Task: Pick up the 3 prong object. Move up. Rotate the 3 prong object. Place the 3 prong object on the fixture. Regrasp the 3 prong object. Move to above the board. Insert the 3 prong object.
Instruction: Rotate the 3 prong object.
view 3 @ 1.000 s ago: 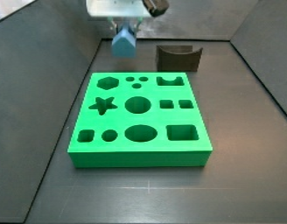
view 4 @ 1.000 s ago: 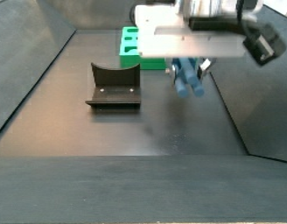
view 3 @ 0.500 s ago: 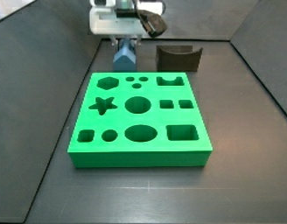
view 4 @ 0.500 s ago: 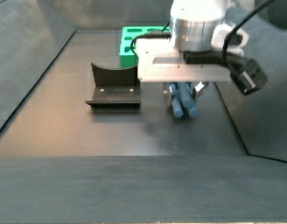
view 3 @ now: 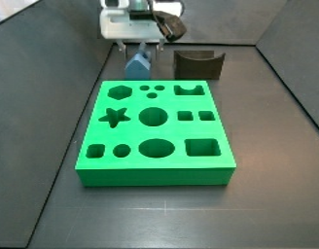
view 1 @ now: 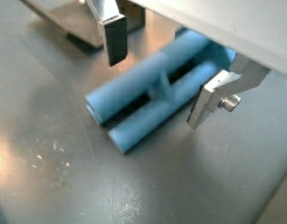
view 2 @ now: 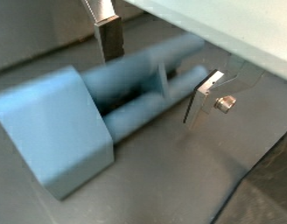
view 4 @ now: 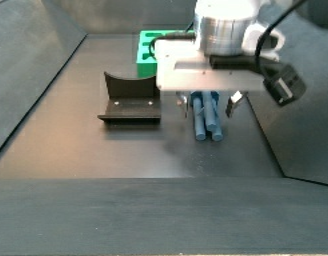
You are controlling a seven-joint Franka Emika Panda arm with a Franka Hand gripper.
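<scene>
The 3 prong object [view 4: 207, 122] is a blue-grey piece of parallel bars lying flat on the dark floor, between the fixture and the right wall. My gripper [view 4: 210, 100] hangs low over it, open. In both wrist views the silver fingers [view 1: 115, 39] stand either side of the bars [view 1: 140, 105], with a gap at the pads. The piece's thicker block end [view 2: 59, 131] points away from the jaws. In a side view the piece [view 3: 136, 66] shows just behind the green board [view 3: 133, 133], under the gripper [view 3: 137, 54]. The fixture [view 3: 197, 64] stands bare.
The fixture [view 4: 129, 98] sits to one side of the piece, about a hand's width off. The board [view 4: 153, 45] shows behind the gripper body. Sloping dark walls [view 4: 47, 90] close in the floor on both sides.
A second ago the piece was tilted and higher under the gripper. Both came down, and the piece now lies flat on the floor. My gripper has opened and let go of the piece in the last half second.
</scene>
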